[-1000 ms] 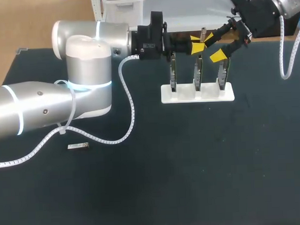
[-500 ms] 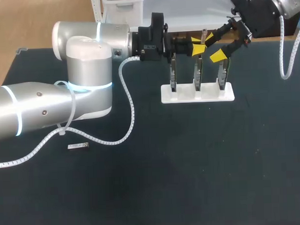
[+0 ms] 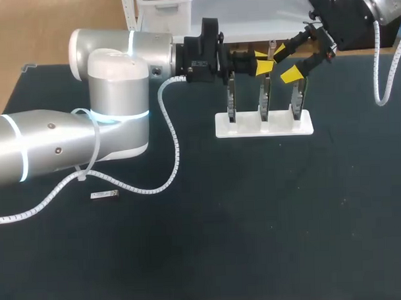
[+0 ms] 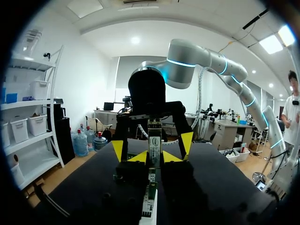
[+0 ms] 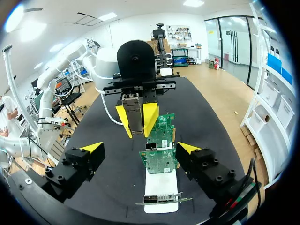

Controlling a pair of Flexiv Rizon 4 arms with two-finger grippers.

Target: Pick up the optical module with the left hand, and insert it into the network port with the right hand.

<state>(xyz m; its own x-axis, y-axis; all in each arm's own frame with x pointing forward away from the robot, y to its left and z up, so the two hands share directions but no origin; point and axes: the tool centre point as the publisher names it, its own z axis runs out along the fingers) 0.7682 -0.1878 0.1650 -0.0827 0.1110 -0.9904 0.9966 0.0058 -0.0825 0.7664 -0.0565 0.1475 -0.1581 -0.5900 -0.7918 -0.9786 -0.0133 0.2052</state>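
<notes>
My left gripper (image 3: 263, 62) hangs above the middle of the card rack, shut on a slim metal optical module (image 4: 154, 139) that stands upright between its yellow fingertips. My right gripper (image 3: 286, 63) faces it from the right, open, with one yellow tip on either side of the left gripper's tips. From the right wrist the held module (image 5: 132, 114) shows ahead of my open right gripper (image 5: 139, 149) and apart from it. Below stand three upright green network cards (image 5: 161, 159) in a white rack (image 3: 264, 126).
A second small module (image 3: 104, 194) lies flat on the dark table near the left arm's cable. The left arm's white spiral cable (image 3: 173, 151) trails over the mat left of the rack.
</notes>
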